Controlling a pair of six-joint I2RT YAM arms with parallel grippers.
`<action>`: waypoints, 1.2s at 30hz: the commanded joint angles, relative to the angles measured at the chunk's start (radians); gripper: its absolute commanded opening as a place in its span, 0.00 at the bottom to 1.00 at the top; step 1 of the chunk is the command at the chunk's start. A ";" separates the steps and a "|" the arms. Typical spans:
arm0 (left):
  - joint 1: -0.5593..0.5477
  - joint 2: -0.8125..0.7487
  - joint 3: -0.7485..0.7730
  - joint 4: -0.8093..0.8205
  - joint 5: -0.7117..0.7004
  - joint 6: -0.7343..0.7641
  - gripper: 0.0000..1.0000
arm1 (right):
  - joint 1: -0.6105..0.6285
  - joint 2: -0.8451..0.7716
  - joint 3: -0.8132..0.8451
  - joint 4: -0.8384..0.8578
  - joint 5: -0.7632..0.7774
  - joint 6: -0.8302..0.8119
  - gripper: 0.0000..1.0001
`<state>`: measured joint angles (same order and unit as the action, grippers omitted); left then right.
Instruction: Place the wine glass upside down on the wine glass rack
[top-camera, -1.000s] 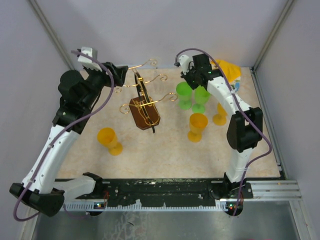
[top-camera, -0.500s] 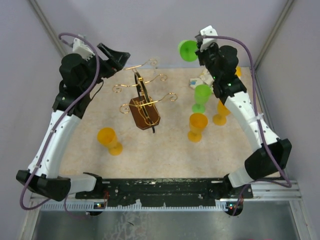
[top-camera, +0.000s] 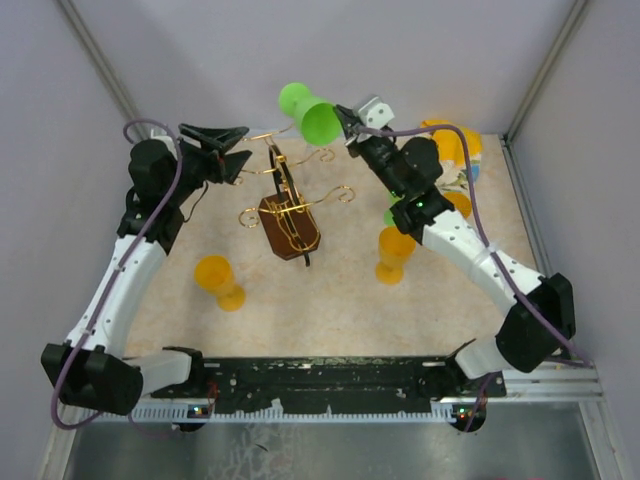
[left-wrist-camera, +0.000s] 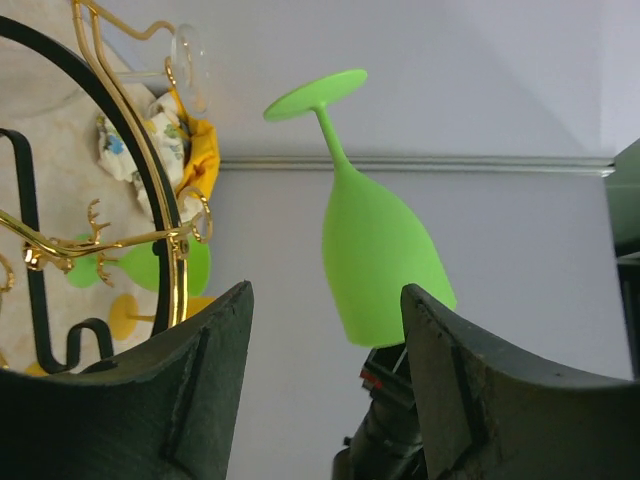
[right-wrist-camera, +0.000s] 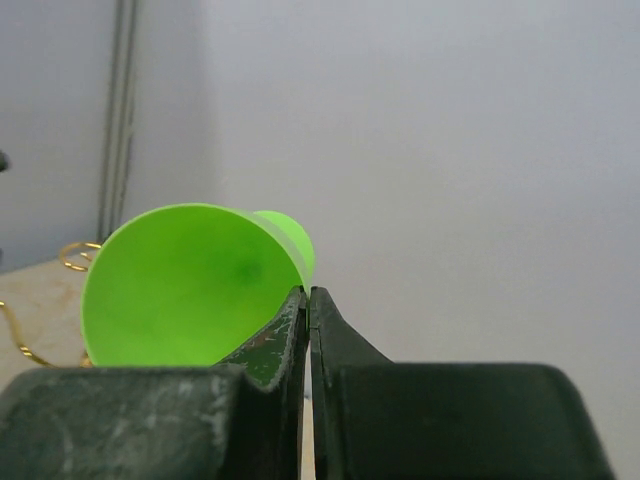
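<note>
1. In the right wrist view, the fingers cut off the lower edge of the wine glass (right-wrist-camera: 190, 290), and its stem and part of its foot are hidden behind the bowl. From above, a second green goblet (top-camera: 390, 214) shows only as a sliver under the right arm, which also covers part of a yellow cloth (top-camera: 452, 140).
2. The right gripper (top-camera: 345, 125) is clamped on the bowl's rim, with its jaws pinched together.
3. The glass hangs in the air over the far arms of the wine glass rack (top-camera: 290, 225). It is tilted, with its foot pointing away from the gripper. Contact with the wire cannot be judged.
4. The left gripper (top-camera: 234, 150) stands spread and empty beside the rack's left arms, apart from the glass.
5. The glass is smooth, opaque green plastic. The rack is thin gold wire with curled tips on a dark brown base.
</note>
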<state>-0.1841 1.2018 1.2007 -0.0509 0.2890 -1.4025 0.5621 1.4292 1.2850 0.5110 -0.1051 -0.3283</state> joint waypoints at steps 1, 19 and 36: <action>0.005 -0.067 -0.035 0.150 -0.004 -0.186 0.67 | 0.081 -0.025 -0.007 0.235 0.017 -0.049 0.00; 0.005 -0.049 -0.126 0.260 -0.067 -0.287 0.61 | 0.320 0.053 -0.030 0.305 0.105 -0.209 0.00; 0.006 -0.030 -0.156 0.304 -0.093 -0.286 0.50 | 0.400 0.056 -0.078 0.368 0.125 -0.229 0.00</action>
<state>-0.1829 1.1671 1.0561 0.2047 0.2066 -1.6863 0.9466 1.4841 1.2041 0.7868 0.0086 -0.5407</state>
